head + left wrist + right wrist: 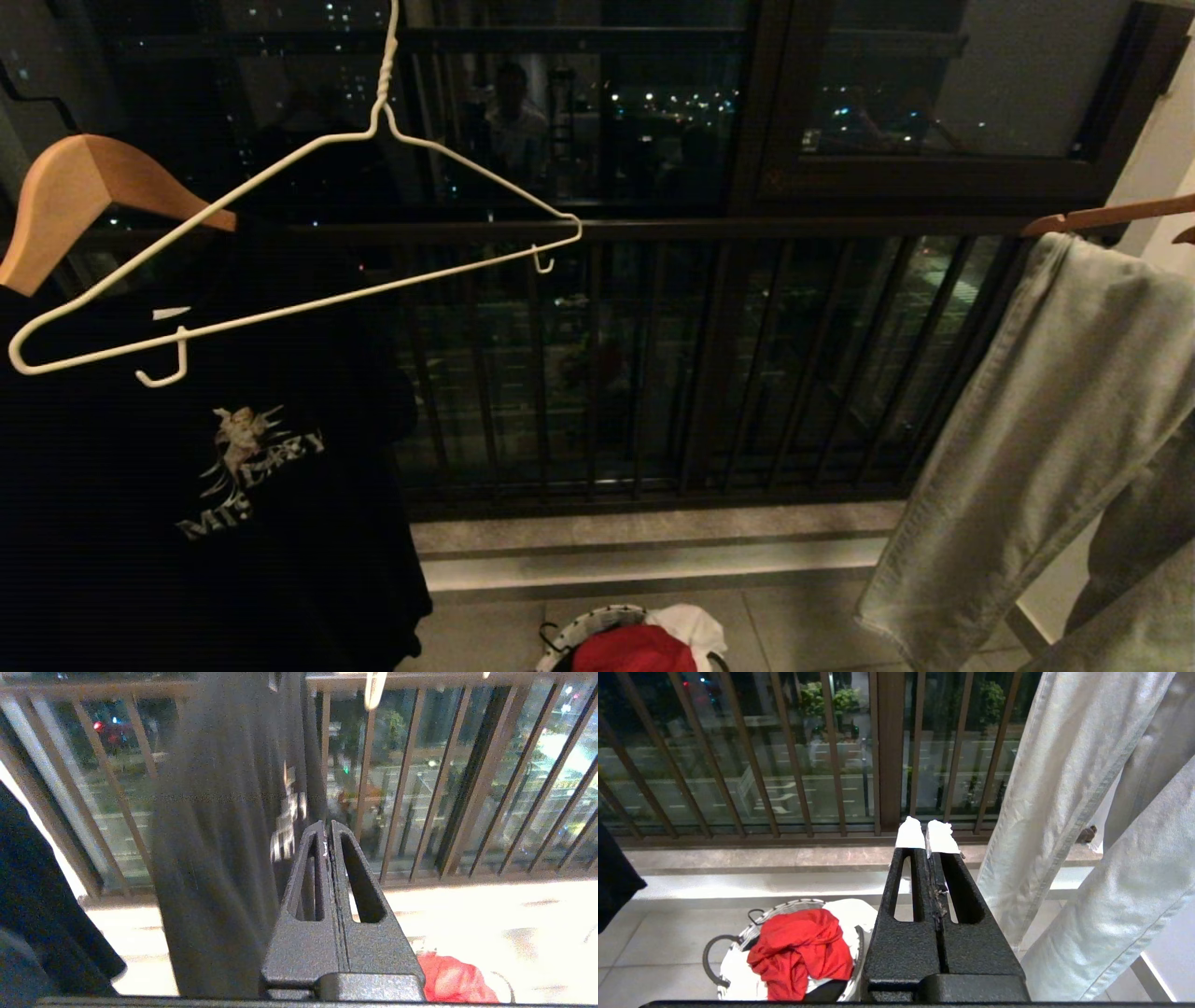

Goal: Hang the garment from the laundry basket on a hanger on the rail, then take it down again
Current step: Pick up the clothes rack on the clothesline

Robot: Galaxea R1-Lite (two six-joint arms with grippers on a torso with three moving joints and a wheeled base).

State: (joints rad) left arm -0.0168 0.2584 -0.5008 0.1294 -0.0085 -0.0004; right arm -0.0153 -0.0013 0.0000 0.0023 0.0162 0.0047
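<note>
Garment waits in basket

Head view: white wire hanger hangs bare; red garment fills the laundry basket. Left wrist view: left gripper closed, empty. Right wrist view: right gripper closed, empty.

Garment in basket; hanger overhead.

The red garment lies crumpled on top in the round laundry basket on the floor, below and just beside the right claw. The white wire hanger hangs tilted and bare overhead.
</note>
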